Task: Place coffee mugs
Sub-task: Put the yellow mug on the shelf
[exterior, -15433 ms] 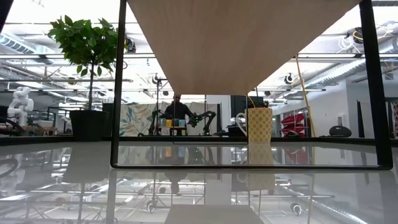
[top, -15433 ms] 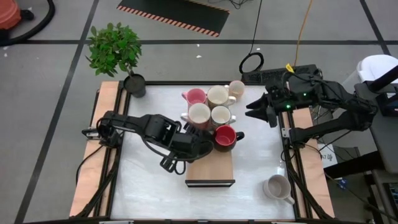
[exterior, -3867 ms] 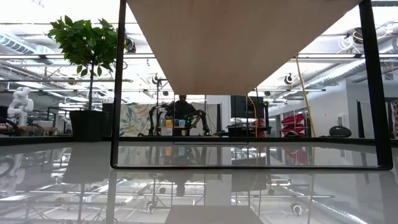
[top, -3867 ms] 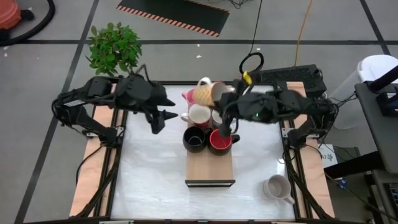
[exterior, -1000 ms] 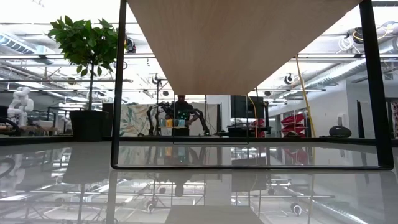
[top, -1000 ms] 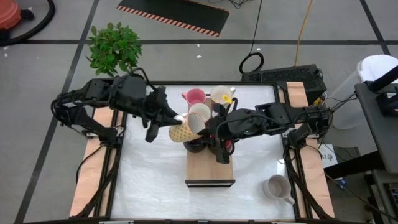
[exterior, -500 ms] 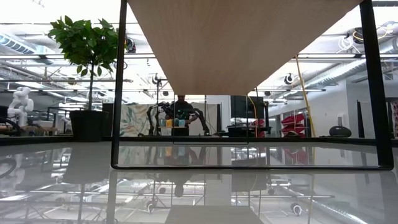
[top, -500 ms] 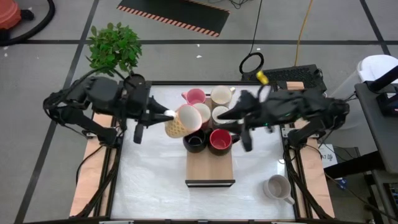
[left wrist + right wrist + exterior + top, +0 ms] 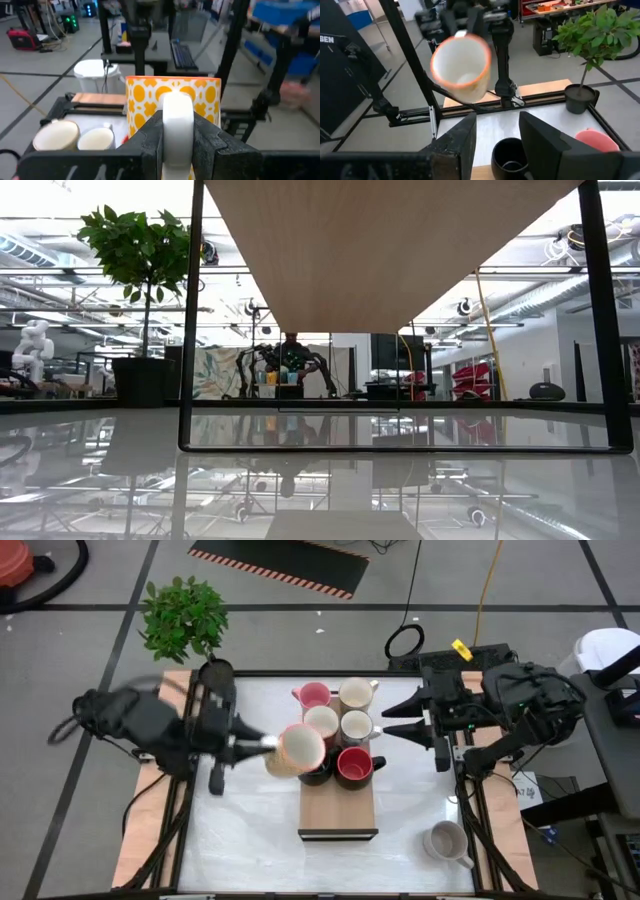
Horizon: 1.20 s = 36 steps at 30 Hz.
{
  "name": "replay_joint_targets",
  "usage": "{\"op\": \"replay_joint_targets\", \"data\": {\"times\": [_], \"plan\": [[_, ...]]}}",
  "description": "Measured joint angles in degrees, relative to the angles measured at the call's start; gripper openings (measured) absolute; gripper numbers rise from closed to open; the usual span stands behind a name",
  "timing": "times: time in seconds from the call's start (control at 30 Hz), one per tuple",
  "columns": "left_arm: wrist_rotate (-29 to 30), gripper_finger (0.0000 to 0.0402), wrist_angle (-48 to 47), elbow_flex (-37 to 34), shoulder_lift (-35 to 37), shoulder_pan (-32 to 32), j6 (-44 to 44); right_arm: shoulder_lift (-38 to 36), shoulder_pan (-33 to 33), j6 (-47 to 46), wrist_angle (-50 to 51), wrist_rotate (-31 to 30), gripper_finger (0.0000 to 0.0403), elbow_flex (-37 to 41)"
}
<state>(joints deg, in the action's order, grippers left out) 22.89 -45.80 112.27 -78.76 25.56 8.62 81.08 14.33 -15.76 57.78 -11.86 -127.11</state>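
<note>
The wooden board (image 9: pixel 338 810) is crowded at its far end by a cluster of mugs (image 9: pixel 338 725), while its near half is left bare. Open white table (image 9: pixel 240 830) is found to the left and right of the board. Only a lone mug (image 9: pixel 446 841) near the right corner and the plant pot (image 9: pixel 216 675) at the far left corner are met there.

bright even light; left arm (image 9: pixel 150 730) motion-blurred; glossy table (image 9: pixel 320 480) reflections.

Grey tiled floor (image 9: pixel 80 640), potted plant (image 9: pixel 183 618) on the table (image 9: pixel 250 840).
</note>
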Motion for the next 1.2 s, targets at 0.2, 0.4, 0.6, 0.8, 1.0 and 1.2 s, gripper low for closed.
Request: {"op": "replay_joint_targets", "data": {"times": [0.2, 0.4, 0.6, 0.8, 1.0, 1.2], "plan": [[11.8, 0.0064, 10.6, -12.1, -0.2, 7.4, 1.6, 0.1, 0.0, -1.1, -0.7, 3.3, 0.0137, 0.0], [14.5, 0.0064, 41.2, -27.9, 0.1, 8.8, -7.5, 0.4, 0.0, -5.6, -0.7, 4.7, 0.0137, 0.0], [15.5, 0.0064, 62.0, -42.7, 0.1, 7.9, -11.9, 0.1, 0.0, -4.3, -0.7, 4.6, 0.0137, 0.0], [16.4, 0.0064, 78.2, -53.7, 0.1, 7.9, -10.4, 0.1, 0.0, -3.1, -0.6, 4.5, 0.0137, 0.0], [16.3, 0.0064, 84.7, -59.5, 0.1, 8.0, -13.3, -0.1, 0.0, -2.2, 1.5, 4.3, 0.0137, 0.0], [12.5, 0.0064, 81.1, -59.9, 0.1, 8.2, -19.1, -0.7, 0.0, -2.0, 1.4, 4.2, 0.0137, 0.0]]}}
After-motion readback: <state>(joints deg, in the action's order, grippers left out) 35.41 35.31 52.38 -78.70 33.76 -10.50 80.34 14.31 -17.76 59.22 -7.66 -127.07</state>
